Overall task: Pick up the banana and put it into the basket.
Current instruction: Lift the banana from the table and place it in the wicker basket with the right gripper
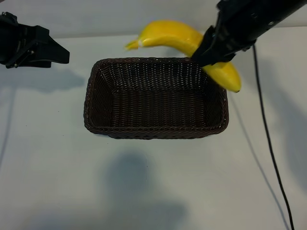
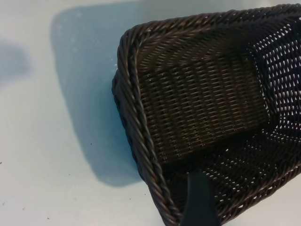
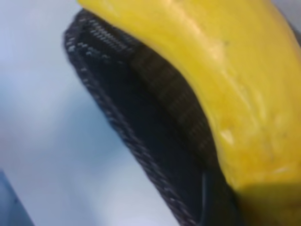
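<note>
Above the basket (image 1: 156,127) rim, right gripper (image 1: 207,53) clamps the banana (image 1: 169,36) mid-carry; next, centre, lower, release; left gripper (image 1: 53,51) parked, open.

A white table (image 1: 57,158) is filling the scene, soft grey shadows are lying across its near side, and a black cable (image 1: 268,139) is trailing down the right.

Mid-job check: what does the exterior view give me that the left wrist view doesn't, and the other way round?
Only the exterior view shows the banana held in the right gripper over the basket's far right corner, and the left gripper parked off to the left, open. Only the left wrist view shows the weave of one basket corner up close. Both show the basket with nothing in it.
</note>
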